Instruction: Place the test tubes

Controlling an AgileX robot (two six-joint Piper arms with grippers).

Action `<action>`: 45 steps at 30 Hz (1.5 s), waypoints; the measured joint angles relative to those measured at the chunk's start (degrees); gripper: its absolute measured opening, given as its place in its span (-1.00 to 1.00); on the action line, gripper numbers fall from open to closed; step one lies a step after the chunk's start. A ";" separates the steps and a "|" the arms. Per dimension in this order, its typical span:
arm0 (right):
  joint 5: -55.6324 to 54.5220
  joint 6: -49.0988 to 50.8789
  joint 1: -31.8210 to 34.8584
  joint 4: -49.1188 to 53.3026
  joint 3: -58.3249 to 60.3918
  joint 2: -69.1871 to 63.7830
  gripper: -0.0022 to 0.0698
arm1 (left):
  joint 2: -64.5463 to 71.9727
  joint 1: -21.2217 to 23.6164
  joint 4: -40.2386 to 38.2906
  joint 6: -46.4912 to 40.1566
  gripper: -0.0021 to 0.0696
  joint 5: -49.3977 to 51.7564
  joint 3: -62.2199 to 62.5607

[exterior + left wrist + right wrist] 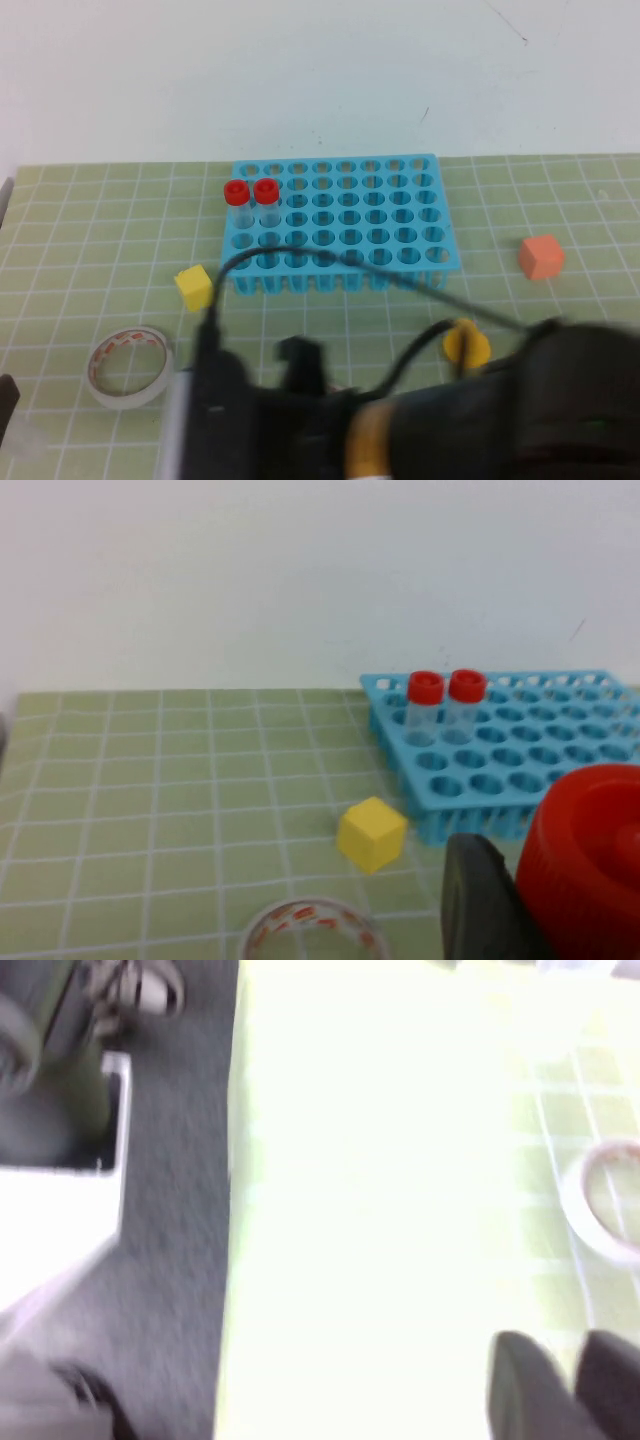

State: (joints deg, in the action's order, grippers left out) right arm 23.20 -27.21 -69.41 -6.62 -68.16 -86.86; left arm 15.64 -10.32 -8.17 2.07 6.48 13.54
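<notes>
We start with the desk (90, 230), covered by a green gridded mat. The robot's dark arms (560, 400) fill its 6 o'clock edge.

The left gripper (520, 910) sits low at the near side, about 7 o'clock of the rack. Its jaws grip a third test tube (590, 870). Only the red cap shows, facing the wrist camera, so we cannot tell its long axis.

The right gripper (560, 1345) hangs over the desk's pale edge with grey floor (170, 1240) beyond. We cannot tell whether its jaws are open or closed.

The blue rack (345, 225) lies mid-desk, its long side running 9 to 3 o'clock. The tape roll (128, 367) lies flat at its 8 o'clock, with red print on the core too small to read. The orange cube (541, 256) is at 4 o'clock, well apart. The yellow cube (194, 287) is just beside the rack's 7 o'clock corner. A yellow round piece (465, 343) lies at 5 o'clock.

Two test tubes (251, 205) stand side by side in the rack's two 9 o'clock columns. Their long axes are vertical and their red caps point up.
</notes>
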 joint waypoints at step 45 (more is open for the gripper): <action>37.78 53.49 0.09 40.85 34.80 71.51 -0.93 | 68.05 -14.19 9.19 13.91 -0.30 -54.34 28.75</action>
State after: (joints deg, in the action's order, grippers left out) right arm 60.98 26.29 -69.32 34.23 -33.36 -15.35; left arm 83.69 -24.51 1.02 15.98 -47.85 42.29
